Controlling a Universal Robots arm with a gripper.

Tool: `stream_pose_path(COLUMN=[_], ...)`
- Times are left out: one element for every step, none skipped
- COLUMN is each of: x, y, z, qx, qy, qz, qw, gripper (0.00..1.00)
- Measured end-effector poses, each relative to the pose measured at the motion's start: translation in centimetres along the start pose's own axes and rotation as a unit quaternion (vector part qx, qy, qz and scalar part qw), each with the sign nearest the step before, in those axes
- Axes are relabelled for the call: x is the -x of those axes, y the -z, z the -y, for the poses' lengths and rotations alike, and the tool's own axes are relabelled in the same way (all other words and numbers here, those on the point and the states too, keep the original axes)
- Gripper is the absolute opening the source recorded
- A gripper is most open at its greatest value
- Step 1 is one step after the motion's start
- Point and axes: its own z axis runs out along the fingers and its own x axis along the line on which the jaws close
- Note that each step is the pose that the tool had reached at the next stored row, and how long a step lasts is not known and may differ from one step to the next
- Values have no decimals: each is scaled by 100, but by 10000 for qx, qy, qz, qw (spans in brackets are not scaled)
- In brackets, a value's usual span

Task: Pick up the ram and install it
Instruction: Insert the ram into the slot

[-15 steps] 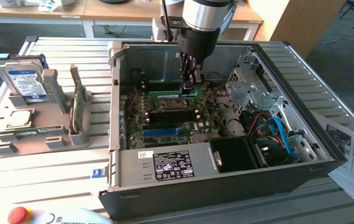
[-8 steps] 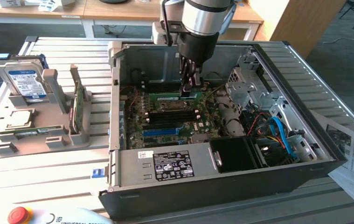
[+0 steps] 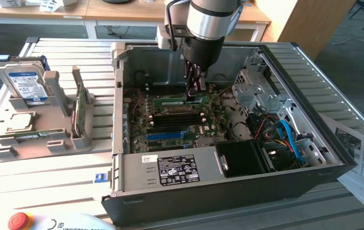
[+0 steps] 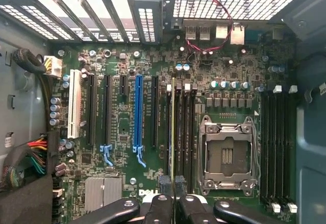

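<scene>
The pincer (image 3: 194, 91) grips the ram (image 3: 172, 101) at the motherboard (image 3: 169, 125) inside the open case (image 3: 233, 191).

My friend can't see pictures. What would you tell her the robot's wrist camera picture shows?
The robot's gripper pinches a thin green ram stick, seen edge-on, standing in line with the black slots of a big green computer board. Beside them sits an empty silver chip socket.

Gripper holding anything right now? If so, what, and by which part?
Yes: the gripper is shut on the ram, pinching its flat faces near one end; the stick stands on edge at the memory slots.
</scene>
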Motion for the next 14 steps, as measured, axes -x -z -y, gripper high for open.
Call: stream_pose_path(x=[0, 0, 0, 0, 0, 0, 1, 0, 0, 0, 0, 0, 0, 0], y=[-11, -22, -34, -47, -62, -78, -94, -108, -121, -133, -145, -158, -170, -183], z=[2, 4, 6, 10, 13, 15, 17, 19, 22, 24, 26, 28, 30, 31], qx=[0, 0, 0, 0, 0, 0, 0, 0, 0, 0, 0, 0, 0, 0], qy=[0, 0, 0, 0, 0, -1, -1, -1, 0, -1, -1, -1, -1, 0], qz=[0, 0, 0, 1, 0, 0, 0, 0, 0, 0, 0, 0, 0, 0], qw=[10000, 10000, 10000, 10000, 10000, 10000, 10000, 10000, 10000, 10000, 10000, 10000, 10000, 10000], gripper=[12, 12, 12, 12, 12, 12, 12, 12, 12, 12, 12, 12, 12, 12])
